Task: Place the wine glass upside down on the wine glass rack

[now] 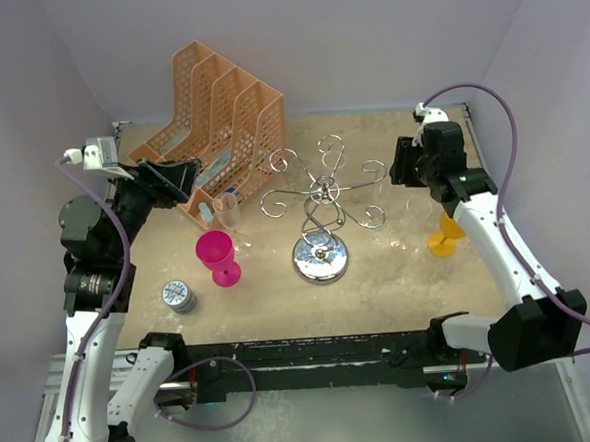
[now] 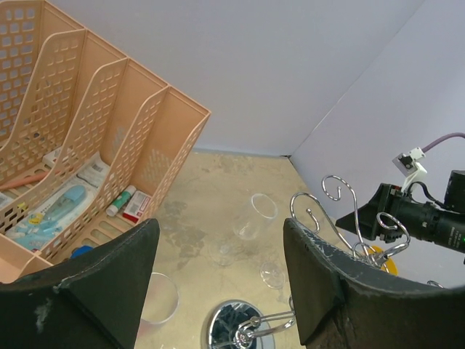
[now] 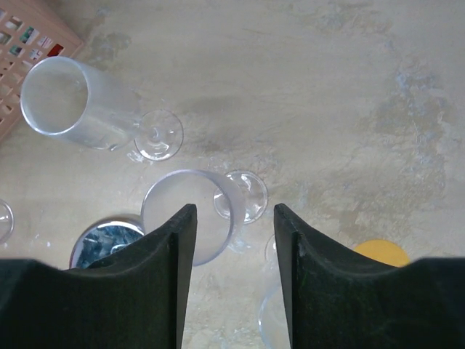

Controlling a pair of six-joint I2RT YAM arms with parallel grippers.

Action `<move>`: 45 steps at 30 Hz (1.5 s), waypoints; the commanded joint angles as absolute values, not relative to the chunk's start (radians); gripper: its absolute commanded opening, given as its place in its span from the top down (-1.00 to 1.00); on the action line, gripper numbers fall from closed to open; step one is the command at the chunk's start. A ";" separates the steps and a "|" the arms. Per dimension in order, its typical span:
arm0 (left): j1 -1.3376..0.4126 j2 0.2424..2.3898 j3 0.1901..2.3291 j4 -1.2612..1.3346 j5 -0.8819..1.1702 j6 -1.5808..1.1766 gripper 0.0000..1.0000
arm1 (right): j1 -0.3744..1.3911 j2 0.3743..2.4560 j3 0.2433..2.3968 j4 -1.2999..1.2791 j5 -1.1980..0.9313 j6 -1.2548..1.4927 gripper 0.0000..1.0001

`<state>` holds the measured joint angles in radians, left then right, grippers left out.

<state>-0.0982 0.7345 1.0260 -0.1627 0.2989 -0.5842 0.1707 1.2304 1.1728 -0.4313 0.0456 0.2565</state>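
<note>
The wine glass rack (image 1: 321,191) is a silver wire stand on a round chrome base (image 1: 320,259) at mid-table. Several clear wine glasses stand around it. One clear wine glass (image 3: 190,215) sits just below my right gripper (image 3: 234,218), partly behind the left finger (image 3: 174,247), its foot (image 3: 245,195) showing in the gap. The jaws stand apart with only table and glass in view between them. From above, the right gripper (image 1: 402,164) hovers right of the rack. My left gripper (image 1: 177,178) (image 2: 218,247) is partly open and empty above the table, left of the rack (image 2: 341,211).
An orange mesh file organiser (image 1: 208,116) stands at the back left. A pink glass (image 1: 217,254), a clear glass (image 1: 227,213) and a small tin (image 1: 178,295) sit left of the rack. An orange glass (image 1: 444,237) and another clear glass (image 1: 418,211) stand on the right.
</note>
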 commanded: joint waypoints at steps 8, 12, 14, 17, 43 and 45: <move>-0.094 0.718 1.022 -0.120 0.287 -0.559 -0.33 | 0.212 1.307 1.254 -0.455 0.153 0.260 0.51; -0.095 0.715 1.020 -0.123 0.283 -0.553 -0.33 | 0.213 1.321 1.255 -0.453 0.162 0.260 0.55; -0.096 0.713 1.022 -0.126 0.280 -0.551 -0.33 | 0.213 1.327 1.252 -0.449 0.163 0.258 0.55; -0.097 0.710 1.023 -0.128 0.280 -0.548 -0.33 | 0.213 1.341 1.247 -0.441 0.155 0.254 0.59; -0.110 0.815 1.079 -0.058 0.404 -0.688 -0.33 | 0.217 1.000 1.217 -0.132 0.268 0.377 1.00; -0.110 0.828 1.064 -0.029 0.426 -0.708 -0.34 | 0.216 0.942 1.156 -0.017 0.255 0.387 1.00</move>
<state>-0.1070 0.8185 1.0340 -0.1436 0.3553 -0.6426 0.2115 1.0466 1.2179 -0.2829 0.2440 0.3428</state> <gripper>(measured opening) 0.665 0.031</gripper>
